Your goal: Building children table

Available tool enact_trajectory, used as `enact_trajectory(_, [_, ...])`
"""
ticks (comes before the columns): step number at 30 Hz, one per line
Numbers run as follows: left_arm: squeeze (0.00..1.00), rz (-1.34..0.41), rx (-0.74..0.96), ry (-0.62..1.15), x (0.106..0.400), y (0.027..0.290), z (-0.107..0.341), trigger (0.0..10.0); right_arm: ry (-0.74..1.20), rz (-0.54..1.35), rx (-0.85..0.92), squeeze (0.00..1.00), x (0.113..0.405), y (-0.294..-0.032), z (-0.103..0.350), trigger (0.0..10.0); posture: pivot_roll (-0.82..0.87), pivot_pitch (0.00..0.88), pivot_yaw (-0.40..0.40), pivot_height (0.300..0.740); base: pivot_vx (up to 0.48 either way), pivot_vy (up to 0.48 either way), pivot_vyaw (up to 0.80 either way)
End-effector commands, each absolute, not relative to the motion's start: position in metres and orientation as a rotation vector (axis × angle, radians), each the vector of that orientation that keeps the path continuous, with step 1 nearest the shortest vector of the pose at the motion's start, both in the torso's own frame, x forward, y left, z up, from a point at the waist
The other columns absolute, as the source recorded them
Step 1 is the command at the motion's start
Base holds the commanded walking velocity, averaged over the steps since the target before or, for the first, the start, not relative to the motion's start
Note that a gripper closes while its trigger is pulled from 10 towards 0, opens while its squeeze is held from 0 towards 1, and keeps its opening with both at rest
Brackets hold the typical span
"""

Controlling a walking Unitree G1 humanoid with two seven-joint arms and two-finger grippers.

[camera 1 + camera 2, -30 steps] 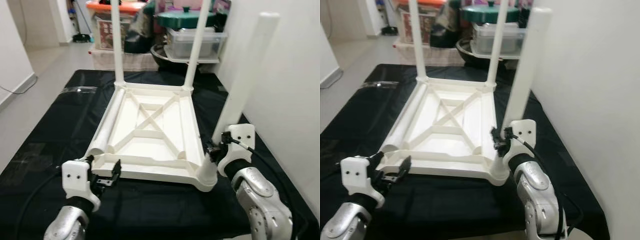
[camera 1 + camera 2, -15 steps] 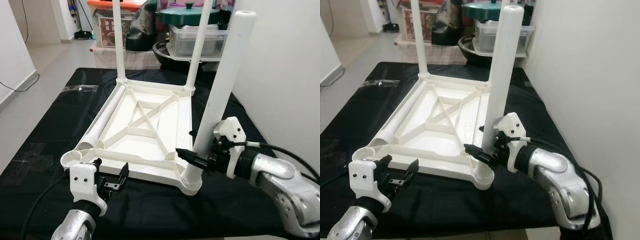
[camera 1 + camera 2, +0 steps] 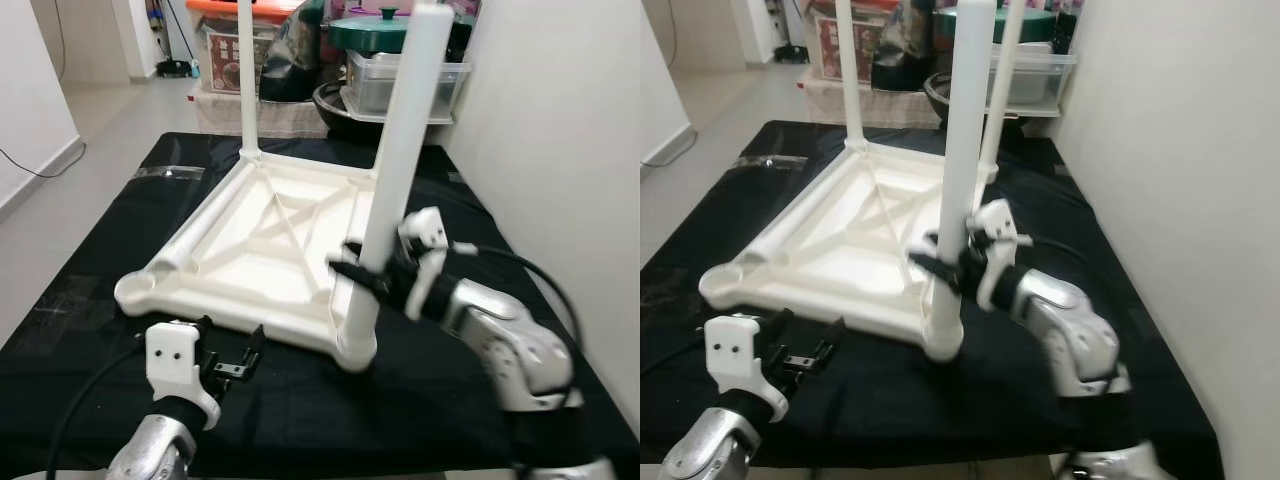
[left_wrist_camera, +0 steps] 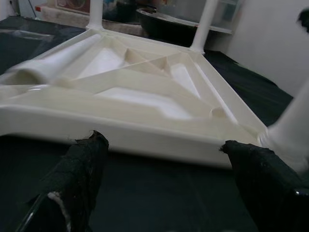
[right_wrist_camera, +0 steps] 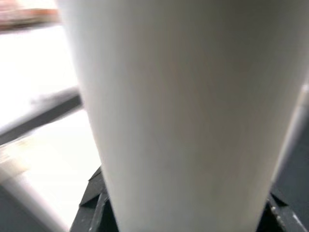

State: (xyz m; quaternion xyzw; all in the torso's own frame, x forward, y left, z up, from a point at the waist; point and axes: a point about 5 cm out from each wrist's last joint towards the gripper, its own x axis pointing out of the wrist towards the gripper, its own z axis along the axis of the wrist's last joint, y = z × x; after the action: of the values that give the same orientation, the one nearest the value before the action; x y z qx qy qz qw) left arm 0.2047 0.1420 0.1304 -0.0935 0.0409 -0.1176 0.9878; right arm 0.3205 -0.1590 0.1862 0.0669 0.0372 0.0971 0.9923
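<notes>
A white plastic tabletop lies upside down on the black-covered table. Two white legs stand upright in its far corners. At the near right corner socket a third leg stands almost upright, and my right gripper is shut on it low down. That leg looms close in the right wrist view. A loose fourth leg lies inside the tabletop's left edge. My left gripper is open, just short of the tabletop's near rim, holding nothing.
Past the table's far end stand storage boxes, a clear tub and a green pot lid. A white wall runs close along the right. Open floor lies to the left.
My right gripper has swung the leg from leaning right to nearly upright, and my right arm now reaches in from the side. The tabletop's near end has shifted left. My left gripper stays open.
</notes>
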Motion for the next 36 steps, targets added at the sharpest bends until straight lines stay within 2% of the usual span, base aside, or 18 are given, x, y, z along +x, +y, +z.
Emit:
enact_trajectory(1, [0.00,-0.232,-0.191,0.104,0.203,0.144,0.128,10.0,0.246,-0.091,0.145,0.00,0.312,-0.195,0.152,0.0,0.15,0.000,-0.082,0.740,0.000,0.000,0.00])
enact_trajectory(3, [0.00,-0.233,-0.194,0.109,0.202,0.144,0.127,10.0,0.280,-0.307,0.168,0.00,0.280,-0.203,0.140,0.0,0.15,0.000,-0.073,0.740,0.000,0.000,0.00])
enact_trajectory(4, [0.00,-0.232,-0.195,0.112,0.202,0.145,0.127,10.0,0.303,-0.251,0.169,0.00,0.269,-0.192,0.139,3.9,0.14,0.000,-0.066,0.740,0.000,0.000,0.00])
enact_trajectory(8, [0.00,-0.231,-0.195,0.114,0.202,0.146,0.127,10.0,0.317,-0.203,0.170,0.00,0.263,-0.184,0.139,3.9,0.14,0.000,-0.063,0.740,0.000,0.000,0.00])
enact_trajectory(9, [0.00,-0.245,-0.197,0.120,0.203,0.145,0.126,10.0,0.258,-0.070,0.181,0.00,0.260,-0.168,0.150,10.0,0.12,0.000,-0.052,0.740,0.000,0.000,0.00])
enact_trajectory(11, [0.00,-0.257,-0.198,0.126,0.204,0.145,0.125,10.0,0.211,0.017,0.191,0.00,0.259,-0.158,0.158,10.0,0.12,0.000,-0.047,0.740,0.000,0.000,0.00])
enact_trajectory(12, [0.00,-0.269,-0.202,0.128,0.205,0.143,0.125,10.0,0.141,0.124,0.216,1.00,0.261,-0.153,0.170,10.0,0.12,0.000,-0.047,0.740,0.000,0.000,0.00])
enact_trajectory(14, [0.00,-0.269,-0.202,0.128,0.205,0.143,0.125,10.0,0.141,0.124,0.216,1.00,0.261,-0.153,0.170,10.0,0.12,0.000,-0.047,0.740,0.000,0.000,0.00])
enact_trajectory(15, [0.00,-0.277,-0.203,0.129,0.206,0.141,0.124,10.0,0.121,0.248,0.244,1.00,0.262,-0.146,0.178,10.0,0.12,0.000,-0.051,0.740,0.000,0.000,0.00])
enact_trajectory(16, [0.00,-0.277,-0.203,0.129,0.206,0.141,0.124,10.0,0.121,0.248,0.244,1.00,0.262,-0.146,0.178,10.0,0.12,0.000,-0.051,0.740,0.000,0.000,0.00])
enact_trajectory(17, [0.00,-0.278,-0.208,0.130,0.206,0.141,0.124,10.0,0.108,0.410,0.232,1.00,0.262,-0.143,0.186,10.0,0.12,0.000,-0.055,0.740,0.000,0.000,0.00])
enact_trajectory(18, [0.00,-0.267,-0.226,0.133,0.207,0.141,0.123,10.0,0.079,0.530,0.179,0.00,0.266,-0.149,0.194,10.0,0.12,0.000,-0.060,0.740,0.000,0.000,0.00])
enact_trajectory(22, [0.00,-0.256,-0.244,0.134,0.209,0.142,0.121,10.0,0.023,0.723,0.076,0.00,0.269,-0.161,0.205,10.0,0.13,0.000,-0.069,0.740,0.000,0.000,0.00])
enact_trajectory(27, [0.00,-0.273,-0.246,0.132,0.209,0.139,0.121,10.0,0.004,0.933,0.043,0.00,0.265,-0.161,0.208,10.0,0.13,0.000,-0.079,0.740,0.000,0.000,0.00])
enact_trajectory(28, [0.00,-0.277,-0.247,0.132,0.209,0.138,0.121,10.0,0.011,1.021,0.041,0.00,0.264,-0.159,0.205,8.8,0.14,0.000,-0.087,0.740,0.000,0.000,0.00])
enact_trajectory(29, [0.00,-0.277,-0.247,0.132,0.209,0.138,0.121,10.0,0.011,1.021,0.041,0.00,0.264,-0.159,0.205,8.8,0.14,0.000,-0.087,0.740,0.000,0.000,0.00])
enact_trajectory(30, [0.00,-0.276,-0.249,0.133,0.209,0.137,0.120,10.0,0.024,1.094,0.043,0.00,0.264,-0.156,0.201,0.4,0.15,0.000,-0.096,0.740,0.000,0.000,0.00])
enact_trajectory(36, [0.00,-0.266,-0.257,0.133,0.208,0.137,0.120,10.0,0.042,1.203,0.081,0.00,0.256,-0.149,0.195,0.0,0.16,0.000,-0.101,0.740,0.000,0.000,0.00])
